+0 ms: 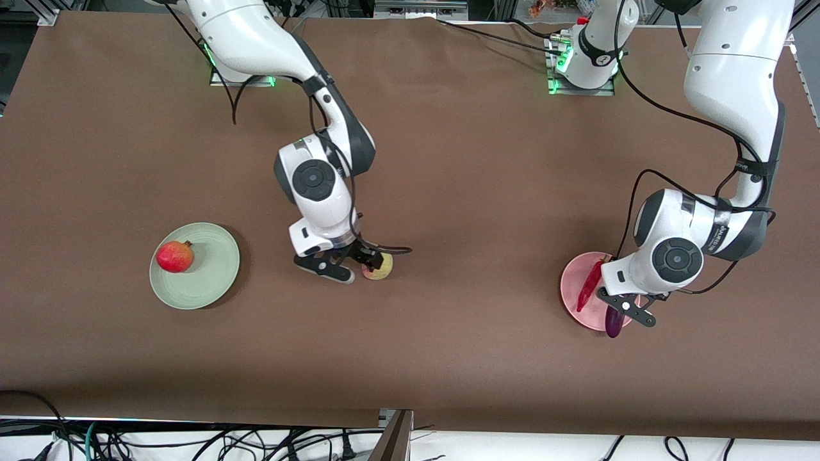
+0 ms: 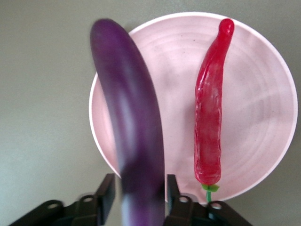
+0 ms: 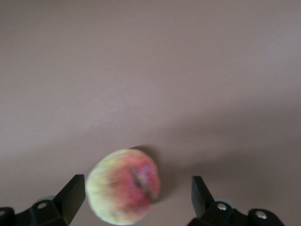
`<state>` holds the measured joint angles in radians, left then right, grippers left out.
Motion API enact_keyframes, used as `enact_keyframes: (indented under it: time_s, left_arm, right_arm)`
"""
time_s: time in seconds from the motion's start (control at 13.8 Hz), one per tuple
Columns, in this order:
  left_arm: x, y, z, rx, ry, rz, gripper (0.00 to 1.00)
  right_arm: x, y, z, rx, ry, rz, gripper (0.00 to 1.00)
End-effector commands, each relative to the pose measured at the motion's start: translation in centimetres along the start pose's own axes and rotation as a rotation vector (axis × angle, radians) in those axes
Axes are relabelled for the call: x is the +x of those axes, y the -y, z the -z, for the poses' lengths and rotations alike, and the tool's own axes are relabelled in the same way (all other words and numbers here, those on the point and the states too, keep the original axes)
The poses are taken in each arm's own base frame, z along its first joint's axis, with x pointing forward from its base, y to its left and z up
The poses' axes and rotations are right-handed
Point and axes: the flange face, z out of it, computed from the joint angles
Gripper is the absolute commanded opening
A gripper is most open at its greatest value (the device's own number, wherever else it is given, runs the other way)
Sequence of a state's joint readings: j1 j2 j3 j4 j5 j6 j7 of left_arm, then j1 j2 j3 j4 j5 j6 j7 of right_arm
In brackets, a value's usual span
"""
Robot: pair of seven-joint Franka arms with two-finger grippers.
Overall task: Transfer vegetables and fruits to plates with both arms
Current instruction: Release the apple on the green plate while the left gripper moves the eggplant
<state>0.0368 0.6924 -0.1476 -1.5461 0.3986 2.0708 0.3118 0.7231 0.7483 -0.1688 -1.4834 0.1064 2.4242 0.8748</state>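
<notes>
Eggplant is in opening left claw over pink plate's edge, beside chili; released here, it may roll off. Right claw, spread apart, straddles peach off-centre; closing could nudge it away.

Both arms: glossy white shells, black joint bands, round dark-grey caps at wrist. Black cables looped along links. Black two-finger jaws, silver screws near fingertips. Green LEDs at bases.

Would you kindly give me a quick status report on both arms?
Left gripper opening around eggplant over pink plate, chili on it. Right gripper open around peach on table. Nothing obstructing.
</notes>
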Motion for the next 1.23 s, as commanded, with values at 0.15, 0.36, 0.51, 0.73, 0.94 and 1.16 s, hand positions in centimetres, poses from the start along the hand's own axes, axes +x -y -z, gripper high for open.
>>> enact_keyframes:
  time_s: [0.15, 0.36, 0.51, 0.73, 0.94, 1.16]
  left_arm:
    - [0.0, -0.3, 0.9, 0.006, -0.001, -0.030, 1.00]
    - [0.2, -0.7, 1.2, 0.008, -0.006, -0.034, 1.00]
    - [-0.2, -0.8, 3.1, -0.059, -0.017, 0.017, 1.00]
    - [-3.3, -0.4, 12.3, -0.230, -0.082, 0.175, 1.00]
    - [-6.8, -0.1, 21.3, -0.202, -0.097, 0.274, 1.00]
    - [-10.9, 1.0, 31.5, -0.190, -0.074, 0.313, 1.00]
  right_arm:
    - [-2.0, 1.2, -1.9, 0.014, -0.007, 0.023, 1.00]
    - [-3.6, 1.8, -3.1, 0.004, -0.008, 0.078, 1.00]
    - [-3.8, 1.7, -4.1, 0.008, -0.016, 0.086, 1.00]
    - [-4.1, 1.7, -4.8, -0.002, -0.023, 0.170, 1.00]
    - [-4.2, 1.4, -5.4, -0.009, -0.020, 0.212, 1.00]
    - [-4.1, 1.4, -5.2, -0.008, -0.022, 0.223, 1.00]
